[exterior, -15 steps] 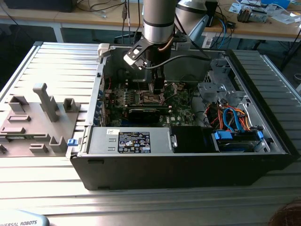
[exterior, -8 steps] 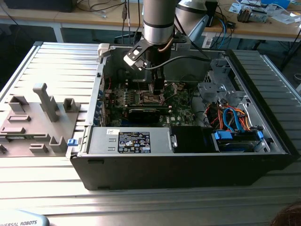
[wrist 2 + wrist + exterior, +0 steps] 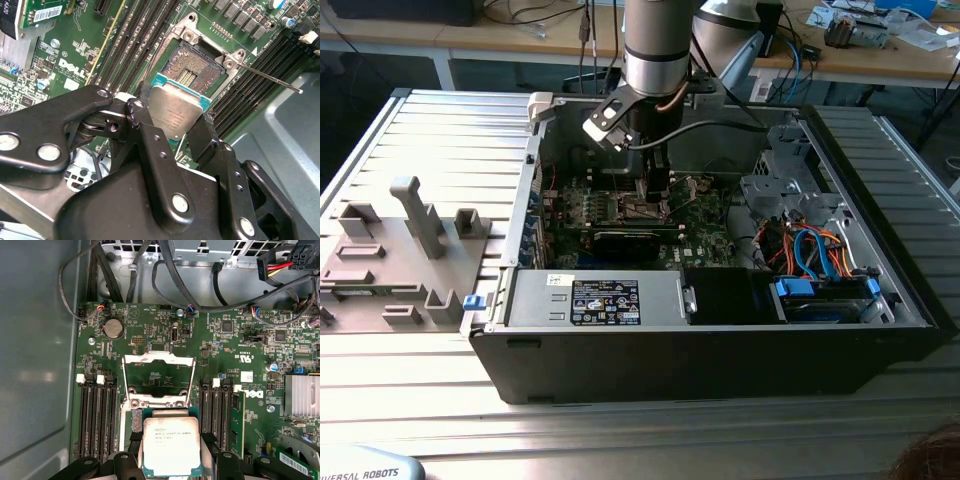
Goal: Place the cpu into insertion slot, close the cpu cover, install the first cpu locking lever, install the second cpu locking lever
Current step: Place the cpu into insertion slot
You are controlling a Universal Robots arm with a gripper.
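My gripper (image 3: 175, 118) is shut on the cpu (image 3: 176, 112), a small square chip with a silver-grey top, pinched at two opposite edges by the black fingers (image 3: 147, 127). The cpu (image 3: 171, 444) hangs just above the insertion slot (image 3: 197, 70), overlapping its near edge, and the slot's dark pin field is bare. Beyond the slot, the cpu cover (image 3: 157, 360) stands swung open on its hinge. A thin metal locking lever (image 3: 272, 80) sticks out free beside the slot. In the exterior view the gripper (image 3: 655, 200) reaches down into the computer case over the green motherboard (image 3: 705, 225).
Black memory slots (image 3: 97, 420) flank the socket on both sides. A long black expansion card (image 3: 630, 240) and a finned heatsink (image 3: 302, 395) lie close by. Cables (image 3: 200, 285) cross behind the board. The grey case wall (image 3: 35, 365) is near. A grey fixture (image 3: 400, 250) sits outside.
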